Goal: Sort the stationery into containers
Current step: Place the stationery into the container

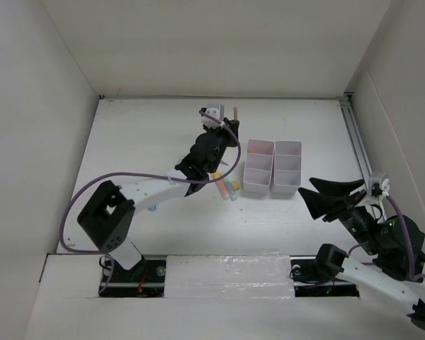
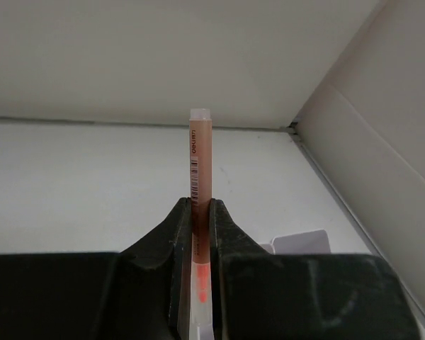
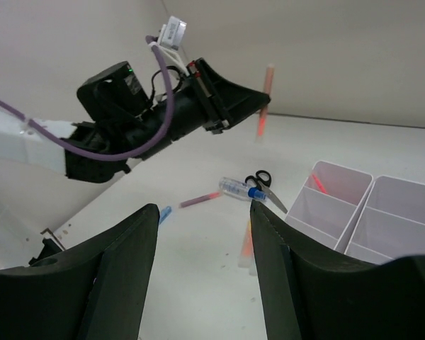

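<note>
Left gripper (image 2: 200,212) is clamped on a thin orange pen (image 2: 200,152). It holds the pen upright above the table (image 1: 142,142), left of and slightly beyond the white organiser (image 1: 258,187). Just left of the organiser, highlighters (image 1: 228,186), scissors (image 3: 261,180) and a blue-capped tube (image 3: 235,188) lie loose. The step in hand looks like carrying the pen across. Next it likely needs a short move right until the pen hangs over a compartment. The far-left one, which seems to hold something red, looks the fit. Then the arm lowers and lets go. Near-right of the organiser, the right gripper (image 1: 317,197) is spread wide and holds nothing.
</note>
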Robot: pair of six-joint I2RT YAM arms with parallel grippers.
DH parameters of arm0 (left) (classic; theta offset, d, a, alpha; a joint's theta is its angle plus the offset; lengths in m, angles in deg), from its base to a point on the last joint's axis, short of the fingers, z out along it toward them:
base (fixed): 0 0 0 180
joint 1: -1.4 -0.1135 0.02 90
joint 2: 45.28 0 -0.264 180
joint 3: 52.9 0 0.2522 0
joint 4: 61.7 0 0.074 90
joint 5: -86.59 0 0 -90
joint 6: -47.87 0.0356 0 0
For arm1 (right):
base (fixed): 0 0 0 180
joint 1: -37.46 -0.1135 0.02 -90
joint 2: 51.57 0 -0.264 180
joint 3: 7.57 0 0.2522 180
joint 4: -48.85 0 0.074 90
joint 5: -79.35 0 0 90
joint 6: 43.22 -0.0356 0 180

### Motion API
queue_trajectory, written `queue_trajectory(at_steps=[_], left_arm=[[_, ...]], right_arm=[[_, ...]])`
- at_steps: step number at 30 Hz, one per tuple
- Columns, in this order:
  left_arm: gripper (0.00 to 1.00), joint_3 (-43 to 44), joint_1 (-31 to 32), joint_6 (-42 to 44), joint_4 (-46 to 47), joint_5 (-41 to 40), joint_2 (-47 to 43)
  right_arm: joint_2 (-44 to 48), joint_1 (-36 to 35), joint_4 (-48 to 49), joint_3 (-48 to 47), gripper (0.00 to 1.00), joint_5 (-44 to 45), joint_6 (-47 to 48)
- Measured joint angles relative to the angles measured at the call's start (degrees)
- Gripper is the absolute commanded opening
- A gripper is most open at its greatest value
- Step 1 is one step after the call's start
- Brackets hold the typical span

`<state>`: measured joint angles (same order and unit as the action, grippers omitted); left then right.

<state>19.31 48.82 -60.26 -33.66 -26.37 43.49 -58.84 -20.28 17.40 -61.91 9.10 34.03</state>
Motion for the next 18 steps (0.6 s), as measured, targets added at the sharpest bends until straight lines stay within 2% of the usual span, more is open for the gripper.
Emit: queue_trajectory(at_steps=[4, 9, 18], left_arm=[[0.00, 2.12, 0.57, 3.76, 11.72, 3.10, 8.74], [0.00, 4.39, 1.25, 6.03, 19.39, 6.80, 17.05], [0.00, 4.70, 3.78, 9.66, 28.76, 10.16, 21.16]], right_arm=[[-0.26, 0.00, -0.46, 0.00, 0.60, 0.04, -1.05], [-0.20, 0.00, -1.51, 0.00, 0.60, 0.02, -2.14], [-0.22, 0.00, -2.78, -0.26, 0.60, 0.00, -2.49]])
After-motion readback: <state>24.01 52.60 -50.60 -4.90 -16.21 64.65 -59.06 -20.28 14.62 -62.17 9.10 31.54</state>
